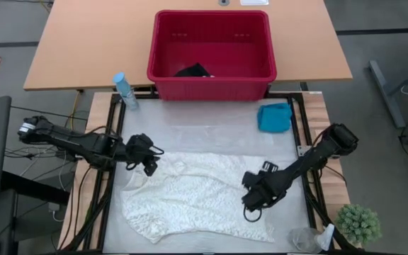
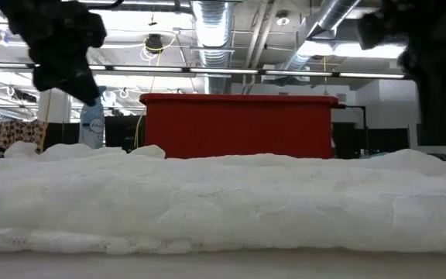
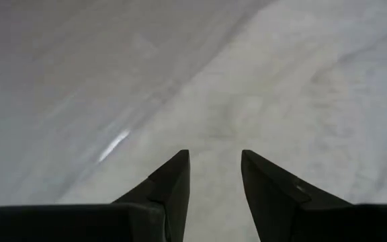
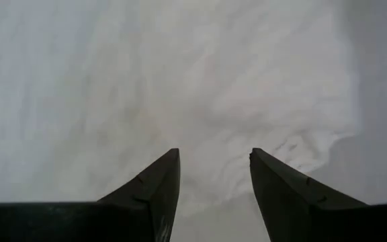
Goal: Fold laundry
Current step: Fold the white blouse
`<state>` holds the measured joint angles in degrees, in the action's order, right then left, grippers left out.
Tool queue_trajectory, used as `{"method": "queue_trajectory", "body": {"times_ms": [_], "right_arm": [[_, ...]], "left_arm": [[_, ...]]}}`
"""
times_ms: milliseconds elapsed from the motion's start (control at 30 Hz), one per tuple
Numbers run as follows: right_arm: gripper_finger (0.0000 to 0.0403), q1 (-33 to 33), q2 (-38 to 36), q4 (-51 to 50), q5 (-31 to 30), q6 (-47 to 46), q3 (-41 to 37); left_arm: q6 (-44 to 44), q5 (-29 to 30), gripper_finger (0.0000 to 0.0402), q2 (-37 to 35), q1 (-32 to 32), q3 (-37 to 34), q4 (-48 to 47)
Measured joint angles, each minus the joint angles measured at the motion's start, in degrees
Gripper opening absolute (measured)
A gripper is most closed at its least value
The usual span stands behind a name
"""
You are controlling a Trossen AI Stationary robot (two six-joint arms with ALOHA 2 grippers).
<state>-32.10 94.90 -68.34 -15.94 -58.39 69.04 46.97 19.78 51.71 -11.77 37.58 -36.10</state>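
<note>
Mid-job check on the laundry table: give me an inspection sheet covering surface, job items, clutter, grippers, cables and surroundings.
Surface: pale work mat, mostly covered at the front.
Job's things: cream lacy cloth spread flat on the mat; turquoise garment bunched at the mat's back right; dark garment inside the red basket.
Clutter: spray bottle beside the basket; small green plant and a clear plastic item at the front right corner.
Grippers: left gripper over the cloth's left edge, fingers apart, empty; right gripper over the cloth's right part, fingers apart, empty.
Cables: black cables trail along the left frame.
Surroundings: wooden table behind; no person seen.
</note>
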Motion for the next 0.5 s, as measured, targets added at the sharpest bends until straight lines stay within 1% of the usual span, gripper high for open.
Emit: {"method": "queue_trajectory", "body": {"times_ms": [33, 100, 200, 267, 300, 400, 500], "right_arm": [[0.0203, 0.34, -1.45, -0.59, -1.4, -2.96, 0.0], [0.0197, 1.46, -4.86, -1.65, -2.16, -8.14, 0.0], [0.0186, 4.83, -10.18, -3.09, -1.32, -17.78, 0.02], [0.0178, 7.71, -13.04, -6.2, -0.29, -24.92, 0.07], [0.0175, 8.83, -13.95, -8.08, 0.2, -26.96, 0.07], [0.0171, 11.33, -14.26, -10.72, 0.41, -28.77, 0.07], [0.0171, 11.99, -11.56, -9.94, 0.79, -29.2, 0.04]], "left_arm": [[-1.2, -1.15, 0.0123, 0.36, 0.64, 0.0, 1.5], [-2.6, -3.22, 0.0123, 1.29, 1.9, 0.02, 3.93], [-2.79, -5.17, 0.0123, 2.85, 3.19, 0.02, 3.99], [-2.79, -5.63, 0.0123, 3.85, 3.7, 0.03, 4.04], [-2.77, -5.63, 0.0123, 4.24, 3.82, 0.02, 3.83], [-2.81, -6.16, 0.0123, 5.79, 4.13, 0.04, 4.25], [-2.97, -7.02, 0.0123, 7.46, 4.13, 0.04, 4.22]]}}
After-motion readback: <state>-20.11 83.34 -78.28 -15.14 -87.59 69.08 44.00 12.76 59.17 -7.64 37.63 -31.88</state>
